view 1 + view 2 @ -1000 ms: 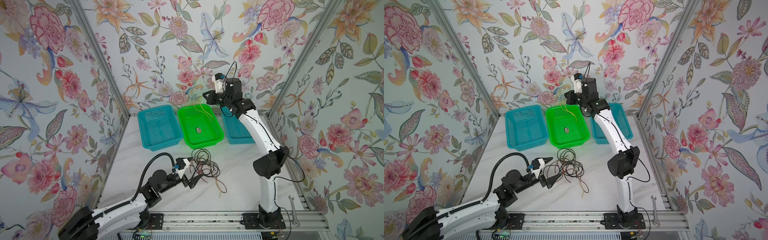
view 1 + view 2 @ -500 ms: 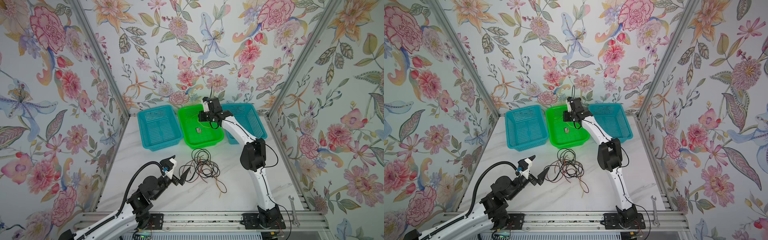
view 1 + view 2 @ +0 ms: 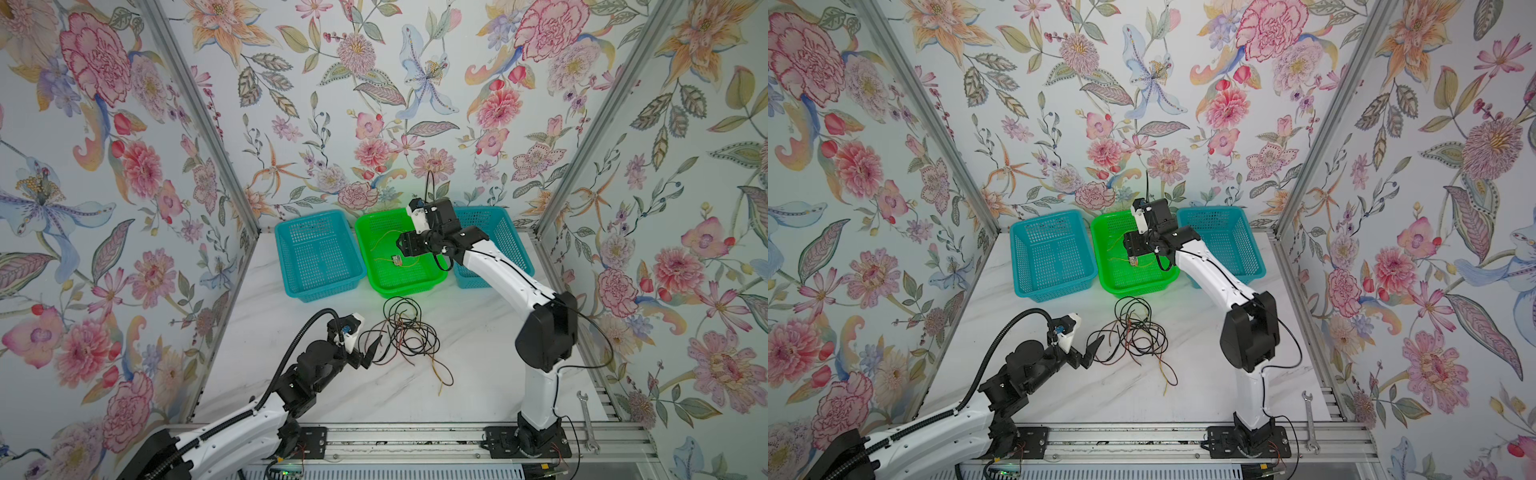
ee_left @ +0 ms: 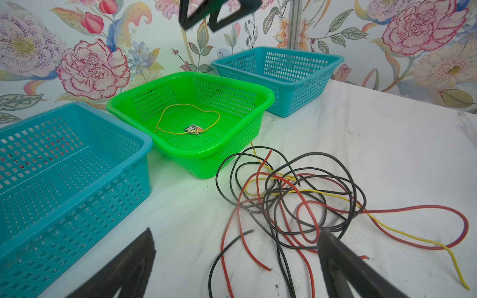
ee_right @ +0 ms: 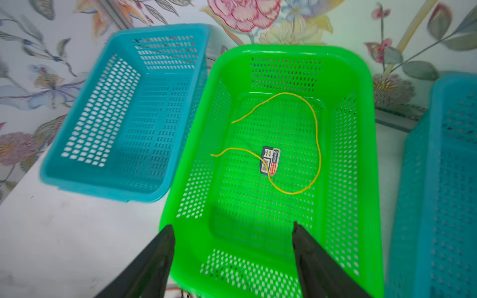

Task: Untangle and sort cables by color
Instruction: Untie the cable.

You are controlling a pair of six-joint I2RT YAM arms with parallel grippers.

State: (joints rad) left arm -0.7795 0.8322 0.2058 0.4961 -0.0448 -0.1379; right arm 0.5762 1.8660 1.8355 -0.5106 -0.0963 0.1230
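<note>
we see the right gripper (image 5: pixel 232 225) over the green basket (image 5: pixel 284 49), its jaws standing apart with nothing between them. one yellow cable (image 5: pixel 319 154) lies loose on the basket floor, across a small label (image 5: pixel 270 161), so we judge that this basket is meant for yellow. the other cables (image 4: pixel 296 196), black, red and yellow, are in one tangle on the table (image 4: pixel 387 144), just in front of the green basket. the left gripper (image 4: pixel 236 230) is low beside this tangle, jaws wide and holding nothing, probably placed there to steady the tangle or to take the next cable. the blue baskets (image 3: pixel 309 217), one on each side of the green one, likely wait for red and black.
</note>
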